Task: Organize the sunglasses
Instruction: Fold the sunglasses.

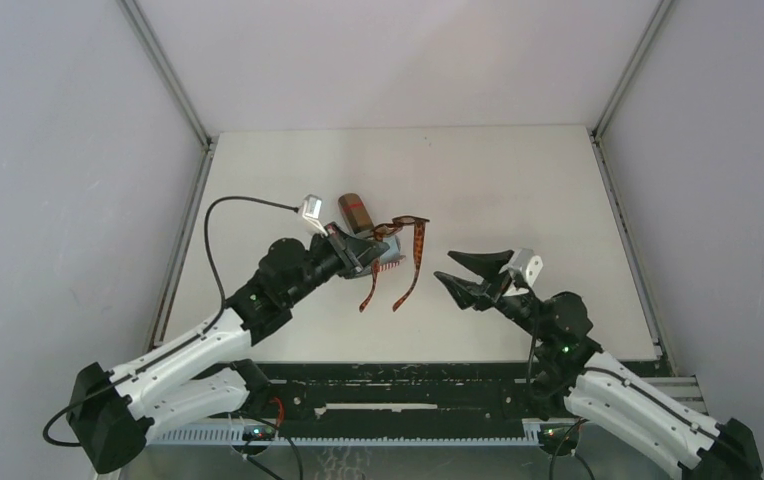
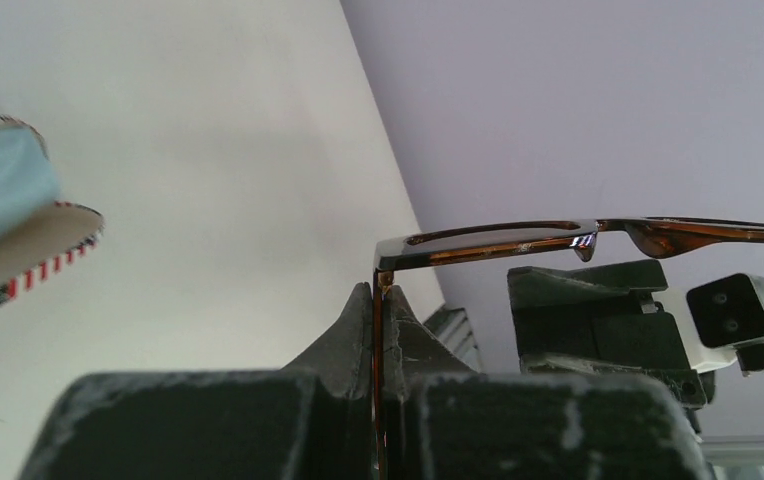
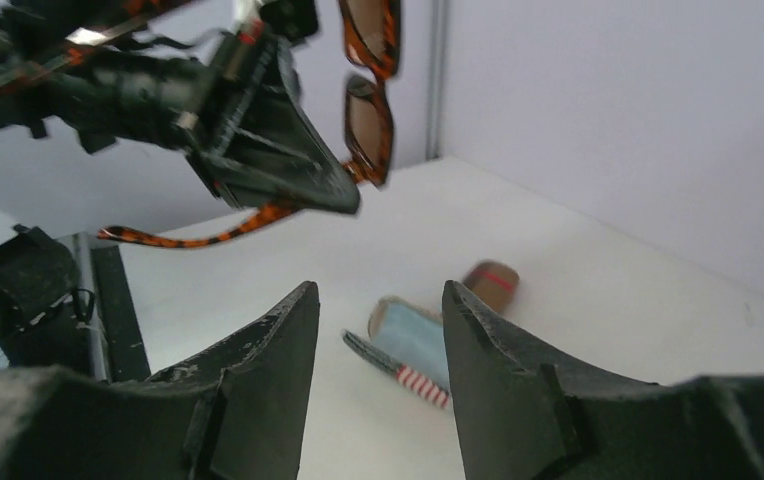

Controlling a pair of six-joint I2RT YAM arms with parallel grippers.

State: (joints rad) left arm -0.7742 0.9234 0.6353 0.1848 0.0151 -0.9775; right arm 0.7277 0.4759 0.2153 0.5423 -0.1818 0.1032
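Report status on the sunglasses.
Left jaws shut on brown sunglasses, held off table. Right jaws open, empty. Flag-print case lies underneath.

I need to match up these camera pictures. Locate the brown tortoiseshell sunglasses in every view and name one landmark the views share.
Top external: brown tortoiseshell sunglasses at centre, held by the left end effector, temples trailing toward the near edge.
Left wrist: sunglasses right of centre, one temple clamped between the fingers.
Right wrist: sunglasses at top centre.
Shared landmark: open striped-edge case with light blue lining.
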